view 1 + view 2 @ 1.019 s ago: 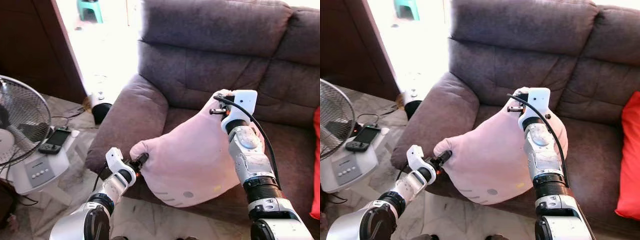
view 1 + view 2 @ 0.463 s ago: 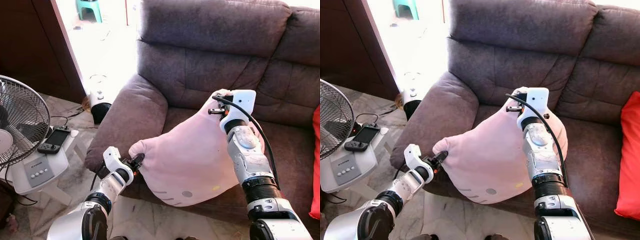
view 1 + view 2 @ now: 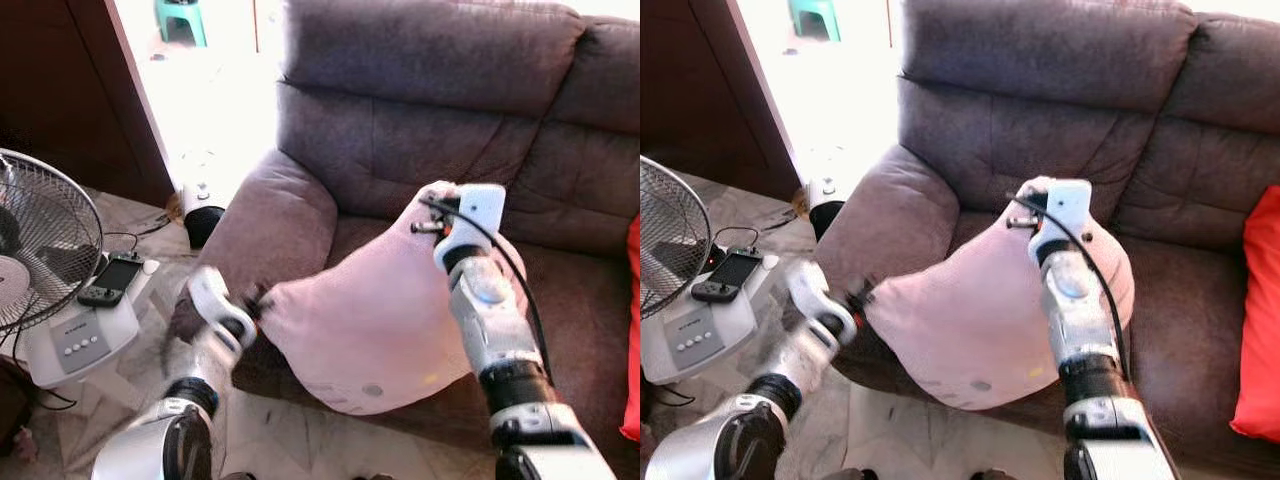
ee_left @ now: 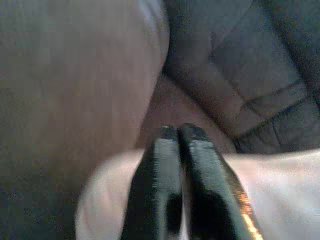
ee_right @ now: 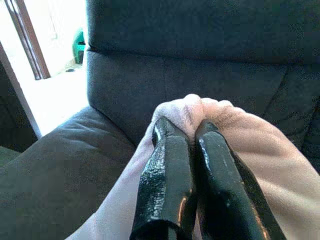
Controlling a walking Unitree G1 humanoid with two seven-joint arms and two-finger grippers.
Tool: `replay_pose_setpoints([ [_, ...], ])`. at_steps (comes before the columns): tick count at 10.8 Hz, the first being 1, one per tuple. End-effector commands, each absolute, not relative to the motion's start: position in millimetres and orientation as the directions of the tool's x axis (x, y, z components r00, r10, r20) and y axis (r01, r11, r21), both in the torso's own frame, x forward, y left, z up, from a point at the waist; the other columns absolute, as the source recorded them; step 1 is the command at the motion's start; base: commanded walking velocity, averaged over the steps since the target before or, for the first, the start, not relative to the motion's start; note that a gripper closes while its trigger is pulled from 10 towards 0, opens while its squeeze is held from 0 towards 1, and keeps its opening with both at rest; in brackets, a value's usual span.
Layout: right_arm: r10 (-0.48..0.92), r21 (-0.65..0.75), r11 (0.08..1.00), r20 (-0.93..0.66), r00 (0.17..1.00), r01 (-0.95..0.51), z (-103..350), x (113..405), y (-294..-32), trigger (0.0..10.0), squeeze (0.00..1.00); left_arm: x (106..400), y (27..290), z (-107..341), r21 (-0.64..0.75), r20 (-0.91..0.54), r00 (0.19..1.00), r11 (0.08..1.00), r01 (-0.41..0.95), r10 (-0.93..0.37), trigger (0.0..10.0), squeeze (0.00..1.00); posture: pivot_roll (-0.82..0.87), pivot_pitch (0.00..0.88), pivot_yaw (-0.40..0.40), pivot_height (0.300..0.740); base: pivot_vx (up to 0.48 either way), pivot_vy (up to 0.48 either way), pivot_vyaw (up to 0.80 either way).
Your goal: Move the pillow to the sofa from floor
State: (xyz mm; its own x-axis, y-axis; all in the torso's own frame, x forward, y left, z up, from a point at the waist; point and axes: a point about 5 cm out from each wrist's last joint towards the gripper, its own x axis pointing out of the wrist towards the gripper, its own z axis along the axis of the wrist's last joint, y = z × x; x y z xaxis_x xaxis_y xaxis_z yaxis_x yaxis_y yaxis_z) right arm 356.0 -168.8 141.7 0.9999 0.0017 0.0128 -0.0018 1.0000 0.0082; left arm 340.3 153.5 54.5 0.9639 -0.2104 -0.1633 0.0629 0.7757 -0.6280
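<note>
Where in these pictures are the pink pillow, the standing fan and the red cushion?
pink pillow (image 3: pixel 370 330), left eye view, middle of its face.
standing fan (image 3: pixel 40 240), left eye view, wire grille.
red cushion (image 3: pixel 1260 320), right eye view, its front.

silver arms w/ black joint rings, white wrist housing (image 3: pixel 484 205), black cable (image 3: pixel 510 270) along right arm, glossy black pincer fingers (image 5: pixel 165 185).

My left gripper (image 3: pixel 258 300) at lower left is smeared by motion blur, and the red cushion (image 3: pixel 1258 330) is cut off by the right edge.
</note>
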Motion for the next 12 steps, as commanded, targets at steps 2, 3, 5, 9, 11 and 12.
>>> replay_pose_setpoints([
  [2,-0.017,-0.010,1.000,0.060,0.998,0.018,145,348,-174,10.0,0.00,345,155,67,-0.555,-0.121,0.968,0.823,0.117,-0.219,10.0,0.00,0.01,0.002,-0.047,0.740,0.000,0.000,0.00],
  [3,-0.024,-0.007,1.000,0.058,0.998,0.025,145,348,-175,10.0,0.00,341,158,60,-0.572,-0.151,0.967,0.816,0.084,-0.205,10.0,0.00,0.01,0.012,-0.044,0.740,0.000,0.000,0.00],
  [5,-0.018,-0.003,1.000,0.065,0.998,0.019,148,351,-172,10.0,0.00,332,165,45,-0.600,-0.218,0.960,0.800,0.012,-0.178,10.0,1.00,0.02,0.027,-0.043,0.740,0.000,0.000,0.00],
  [9,-0.012,0.010,1.000,0.076,0.997,0.011,153,354,-166,10.0,0.00,327,161,39,-0.671,-0.231,0.941,0.741,0.029,-0.246,10.0,1.00,0.02,0.050,-0.044,0.740,0.000,0.000,0.00],
  [11,-0.012,0.009,1.000,0.077,0.997,0.012,153,353,-167,10.0,0.00,327,159,37,-0.695,-0.248,0.937,0.719,0.006,-0.247,10.0,1.00,0.02,0.056,-0.045,0.740,0.000,0.000,0.00],
  [12,-0.015,0.008,1.000,0.075,0.997,0.014,153,353,-168,10.0,0.00,325,155,33,-0.693,-0.274,0.926,0.721,-0.003,-0.260,10.0,1.00,0.02,0.057,-0.045,0.740,0.000,0.000,0.00],
])
